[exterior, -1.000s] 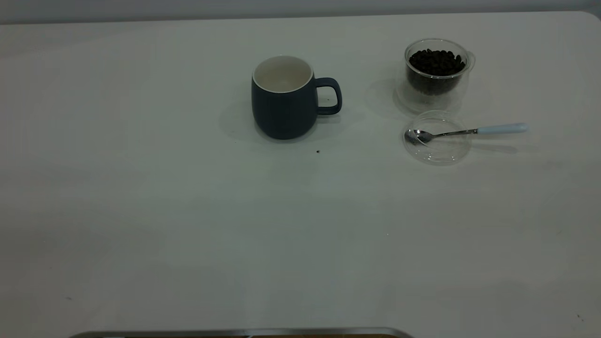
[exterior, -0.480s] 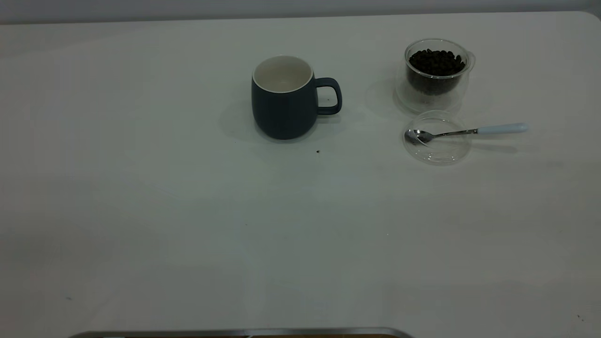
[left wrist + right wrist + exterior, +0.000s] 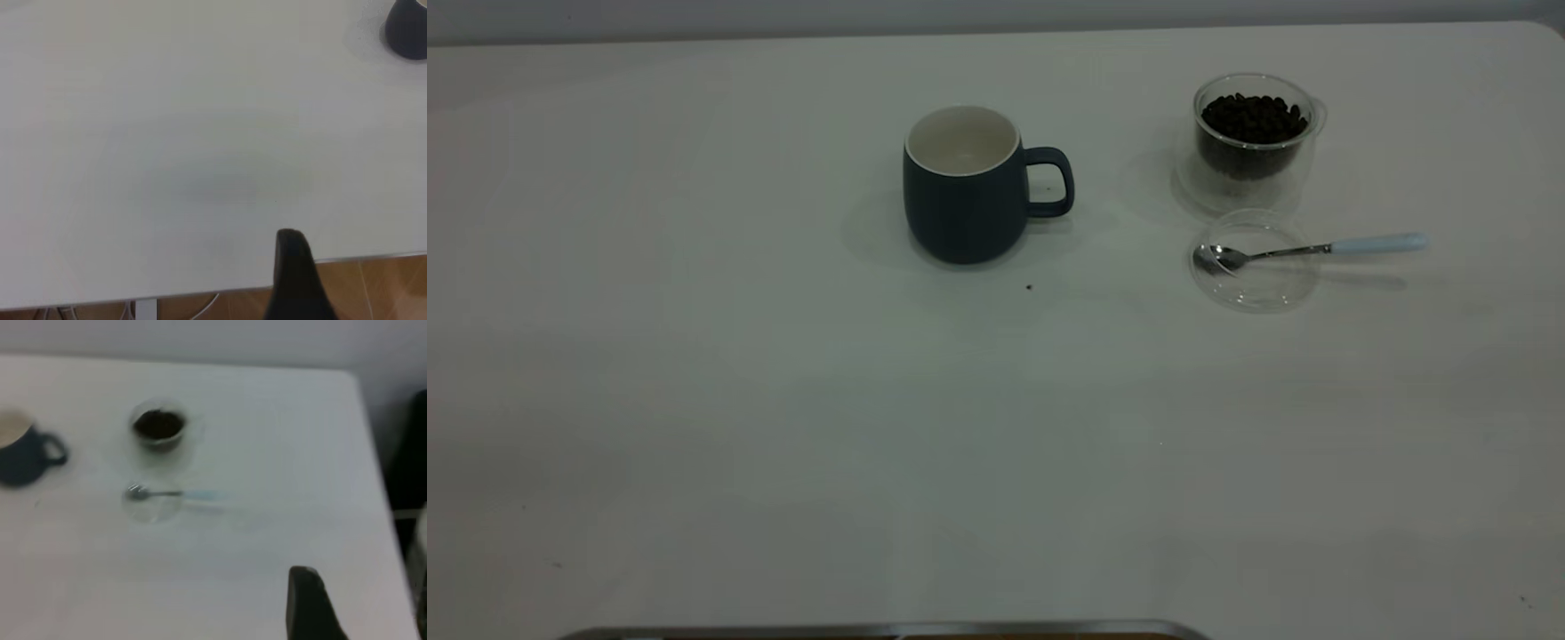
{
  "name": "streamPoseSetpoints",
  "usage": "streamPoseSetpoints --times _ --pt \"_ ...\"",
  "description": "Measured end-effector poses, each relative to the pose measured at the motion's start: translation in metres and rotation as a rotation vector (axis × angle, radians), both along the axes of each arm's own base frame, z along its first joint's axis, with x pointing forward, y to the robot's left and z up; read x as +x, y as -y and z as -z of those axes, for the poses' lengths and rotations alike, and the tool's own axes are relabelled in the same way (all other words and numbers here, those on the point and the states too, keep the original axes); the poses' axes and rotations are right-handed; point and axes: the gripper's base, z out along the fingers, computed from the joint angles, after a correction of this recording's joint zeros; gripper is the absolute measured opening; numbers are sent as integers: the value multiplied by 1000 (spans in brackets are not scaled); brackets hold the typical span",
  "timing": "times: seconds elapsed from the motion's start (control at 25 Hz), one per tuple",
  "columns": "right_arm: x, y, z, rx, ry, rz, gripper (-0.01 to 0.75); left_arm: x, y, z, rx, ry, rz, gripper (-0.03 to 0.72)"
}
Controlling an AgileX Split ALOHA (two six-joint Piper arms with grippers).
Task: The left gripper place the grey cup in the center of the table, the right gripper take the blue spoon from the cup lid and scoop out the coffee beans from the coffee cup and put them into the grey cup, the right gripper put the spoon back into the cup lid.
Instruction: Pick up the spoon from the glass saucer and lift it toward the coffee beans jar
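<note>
The grey cup (image 3: 965, 191), a dark mug with a white inside and its handle to the right, stands upright at the table's back middle. It looks empty. The clear coffee cup (image 3: 1254, 133) full of dark beans stands at the back right. Just in front of it lies the clear cup lid (image 3: 1254, 280). The blue-handled spoon (image 3: 1316, 249) rests with its bowl in the lid and its handle pointing right. Neither arm shows in the exterior view. My left gripper (image 3: 293, 277) hangs over the table's near edge, far from the cup (image 3: 407, 30). My right gripper (image 3: 307, 603) is well short of the spoon (image 3: 177, 495).
A small dark speck (image 3: 1029, 287) lies on the white table (image 3: 783, 427) just in front of the grey cup. The table's rounded right corner (image 3: 347, 377) and a dark object beyond it (image 3: 410, 453) show in the right wrist view.
</note>
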Motion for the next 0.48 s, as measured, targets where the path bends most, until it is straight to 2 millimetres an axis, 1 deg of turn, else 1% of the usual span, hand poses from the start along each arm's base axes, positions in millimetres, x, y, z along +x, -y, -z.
streamPoseSetpoints --times 0.08,0.16,0.28,0.32,0.4,0.48 --pt "17 3 -17 -15 -55 27 422 0 0 0 0 0 0 551" --pt "39 4 -31 -23 -116 37 422 0 0 0 0 0 0 551" --pt "84 5 -43 -28 -219 35 435 0 0 0 0 0 0 551" --pt "104 5 -42 -29 -266 33 452 0 0 0 0 0 0 551" --pt "136 5 -37 -29 -317 30 500 0 0 0 0 0 0 551" --pt "165 5 -26 -27 -365 27 559 0 0 0 0 0 0 551"
